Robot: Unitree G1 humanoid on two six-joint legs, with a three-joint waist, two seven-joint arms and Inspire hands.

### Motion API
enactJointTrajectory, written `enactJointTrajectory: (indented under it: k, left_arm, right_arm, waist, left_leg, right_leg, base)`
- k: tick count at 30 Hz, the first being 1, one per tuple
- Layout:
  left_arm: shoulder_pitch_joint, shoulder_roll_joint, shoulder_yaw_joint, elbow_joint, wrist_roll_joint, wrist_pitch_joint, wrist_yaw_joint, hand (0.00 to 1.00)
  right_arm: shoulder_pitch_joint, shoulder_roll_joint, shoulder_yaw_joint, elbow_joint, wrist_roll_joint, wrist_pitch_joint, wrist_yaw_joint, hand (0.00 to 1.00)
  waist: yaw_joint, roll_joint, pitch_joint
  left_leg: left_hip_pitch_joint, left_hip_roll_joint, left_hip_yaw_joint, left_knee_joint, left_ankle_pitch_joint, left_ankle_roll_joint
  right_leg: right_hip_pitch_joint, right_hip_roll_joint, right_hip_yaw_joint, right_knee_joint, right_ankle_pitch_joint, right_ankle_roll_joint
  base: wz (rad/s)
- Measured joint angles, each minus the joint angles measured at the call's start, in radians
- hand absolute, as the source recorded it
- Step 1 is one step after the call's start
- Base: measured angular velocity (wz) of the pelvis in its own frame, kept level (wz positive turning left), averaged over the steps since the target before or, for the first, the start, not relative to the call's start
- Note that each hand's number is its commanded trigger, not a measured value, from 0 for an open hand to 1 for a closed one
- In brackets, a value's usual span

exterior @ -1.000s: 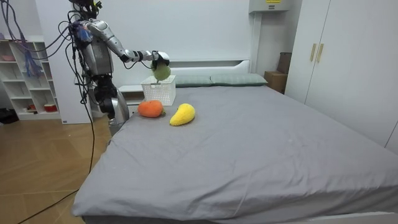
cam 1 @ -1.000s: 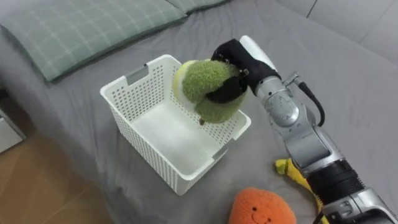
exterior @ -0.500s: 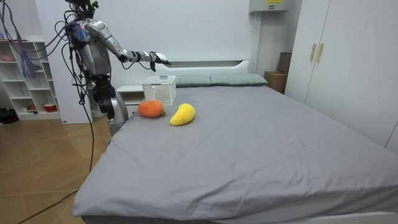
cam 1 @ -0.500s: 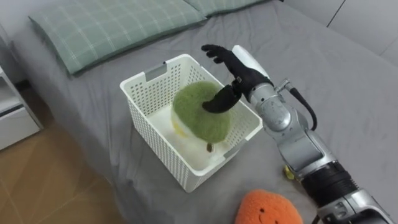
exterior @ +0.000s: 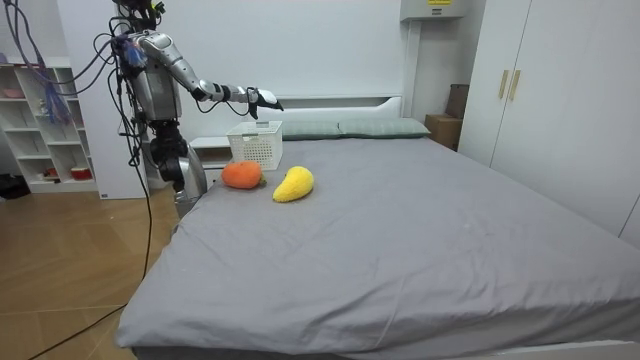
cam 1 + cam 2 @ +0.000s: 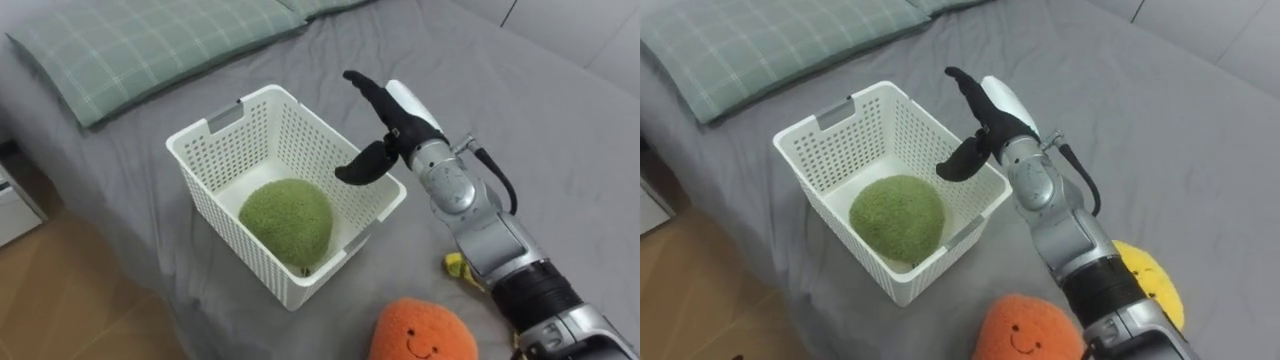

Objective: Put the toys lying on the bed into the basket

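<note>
A green plush ball [image 6: 286, 224] [image 6: 896, 219] lies inside the white slatted basket [image 6: 225, 147] [image 6: 835, 130] [image 5: 255, 145] on the grey bed. My right hand [image 6: 378, 128] [image 6: 978, 121] [image 5: 256, 97] hovers open above the basket's far right rim, fingers straight, thumb pointing down, holding nothing. An orange plush toy [image 6: 422, 332] [image 6: 1027, 329] [image 5: 241, 174] lies on the bed near me. A yellow plush toy [image 6: 1150, 277] [image 5: 293, 184] lies to its right, partly behind my forearm.
Green checked pillows [image 6: 130, 45] [image 6: 760, 40] lie beyond the basket at the head of the bed. The bed's edge runs along my left, with wooden floor [image 6: 60, 300] below. A white nightstand [image 5: 210, 150] stands to my left. I stand at the bed's corner.
My right hand opened and let go of the green plush ball, which dropped into the basket and settled on its bottom. The hand has stayed at about the same height, fingers spread.
</note>
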Motion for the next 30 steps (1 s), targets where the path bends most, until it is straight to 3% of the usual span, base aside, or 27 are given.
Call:
enactJointTrajectory:
  k: [18, 27, 30]
  left_arm:
    - [-0.007, 0.000, 0.003, 0.001, 0.002, -0.001, 0.001, 0.00]
    - [0.014, 0.000, 0.003, 0.000, 0.003, 0.000, -0.001, 0.00]
    - [0.031, 0.001, -0.003, 0.000, 0.002, 0.000, -0.001, 0.00]
  right_arm:
    - [0.000, -0.010, -0.049, 0.000, -0.002, -0.004, -0.003, 0.00]
    - [0.017, -0.032, -0.088, -0.001, 0.003, -0.004, -0.004, 0.00]
    - [0.037, -0.037, -0.100, -0.001, 0.004, -0.005, -0.008, 0.00]
  waist:
    - [-0.013, 0.007, -0.0013]
    - [-0.032, 0.014, -0.0041]
    - [-0.053, 0.014, -0.0053]
  left_leg:
    - [0.019, 0.000, 0.012, 0.000, 0.000, 0.000]
    - [0.023, 0.004, 0.021, -0.003, -0.002, 0.002]
    - [0.027, 0.005, 0.025, -0.001, -0.001, 0.002]
  right_leg:
    - [0.012, 0.000, 0.019, 0.001, 0.000, 0.000]
    - [0.011, 0.000, 0.024, 0.002, 0.000, 0.000]
    - [0.012, 0.001, 0.033, 0.002, 0.000, 0.000]
  base:
    - [-0.02]
    - [-0.03]
    - [-0.03]
